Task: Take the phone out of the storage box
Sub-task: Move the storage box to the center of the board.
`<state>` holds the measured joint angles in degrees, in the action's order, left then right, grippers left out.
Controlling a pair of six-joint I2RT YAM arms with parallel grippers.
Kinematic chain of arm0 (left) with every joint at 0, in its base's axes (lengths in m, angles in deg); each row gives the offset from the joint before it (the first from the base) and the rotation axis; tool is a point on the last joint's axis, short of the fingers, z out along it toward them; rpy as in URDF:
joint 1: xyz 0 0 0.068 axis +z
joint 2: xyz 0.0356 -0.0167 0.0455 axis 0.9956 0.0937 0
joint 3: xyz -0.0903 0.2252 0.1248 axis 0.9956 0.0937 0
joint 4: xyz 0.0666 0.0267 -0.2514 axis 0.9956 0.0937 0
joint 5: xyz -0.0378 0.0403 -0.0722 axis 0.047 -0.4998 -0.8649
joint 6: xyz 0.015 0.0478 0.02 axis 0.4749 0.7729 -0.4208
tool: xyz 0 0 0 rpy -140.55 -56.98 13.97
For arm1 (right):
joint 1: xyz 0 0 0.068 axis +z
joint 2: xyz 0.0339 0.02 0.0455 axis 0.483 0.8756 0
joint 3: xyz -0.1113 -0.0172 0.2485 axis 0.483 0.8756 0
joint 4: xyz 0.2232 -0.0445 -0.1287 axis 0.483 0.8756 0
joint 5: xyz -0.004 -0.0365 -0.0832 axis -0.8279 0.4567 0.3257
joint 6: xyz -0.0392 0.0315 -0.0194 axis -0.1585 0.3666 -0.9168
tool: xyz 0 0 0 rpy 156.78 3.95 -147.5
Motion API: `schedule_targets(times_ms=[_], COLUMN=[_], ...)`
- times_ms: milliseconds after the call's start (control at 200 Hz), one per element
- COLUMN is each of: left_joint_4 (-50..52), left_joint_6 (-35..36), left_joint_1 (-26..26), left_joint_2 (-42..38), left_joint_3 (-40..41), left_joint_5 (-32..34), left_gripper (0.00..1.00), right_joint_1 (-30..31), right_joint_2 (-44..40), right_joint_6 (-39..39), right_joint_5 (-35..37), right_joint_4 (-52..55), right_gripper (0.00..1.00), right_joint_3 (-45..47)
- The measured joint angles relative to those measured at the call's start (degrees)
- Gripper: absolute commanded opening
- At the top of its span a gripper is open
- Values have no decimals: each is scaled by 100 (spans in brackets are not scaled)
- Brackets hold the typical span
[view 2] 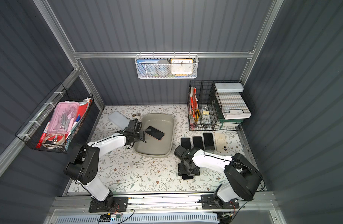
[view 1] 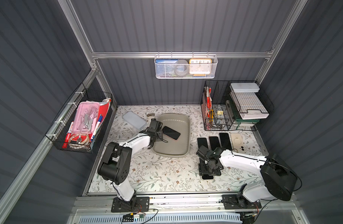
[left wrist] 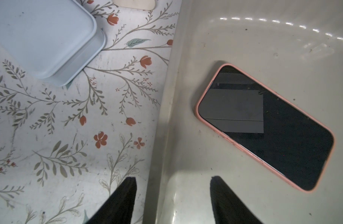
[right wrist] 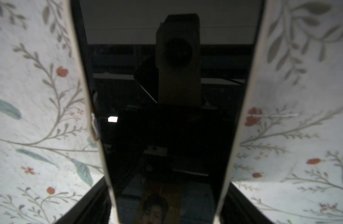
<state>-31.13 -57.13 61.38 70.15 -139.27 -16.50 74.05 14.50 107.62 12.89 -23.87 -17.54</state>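
Pink-cased and screen up, the phone (left wrist: 263, 126) lies slantwise on the floor of the storage box (view 1: 178, 120), touched by nothing. The left tool (left wrist: 173, 178) hangs over the box's rim with its fingers apart, one above the bench (view 1: 166, 174) and one above the box, only their dark tips showing in the wrist view. The right tool (right wrist: 168, 195) straddles a pale-edged handset (right wrist: 166, 97) lying on the bench, its ends cut off by the frame; whether the fingers press its sides cannot be told, and both top views hide them under the wrist.
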Motion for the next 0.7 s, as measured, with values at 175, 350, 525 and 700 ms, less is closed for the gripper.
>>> schedule_targets(times_ms=[175,350,525,700], left_joint_4=[0,0,-2,-2], left_joint_6=[4,17,20,20], left_joint_1=[0,0,0,0], left_joint_2=[4,4,4,4], left_joint_3=[0,0,0,0], left_joint_5=[-15,-28,-44,-44], left_gripper=[65,65,65,65], right_joint_1=[0,-7,-7,42], right_joint_2=[-24,-94,-186,-667], right_joint_6=[111,219,238,83], right_joint_5=[28,160,284,610], right_joint_4=[-55,-136,-140,219], right_gripper=[85,93,94,94], right_joint_3=[35,87,94,-149])
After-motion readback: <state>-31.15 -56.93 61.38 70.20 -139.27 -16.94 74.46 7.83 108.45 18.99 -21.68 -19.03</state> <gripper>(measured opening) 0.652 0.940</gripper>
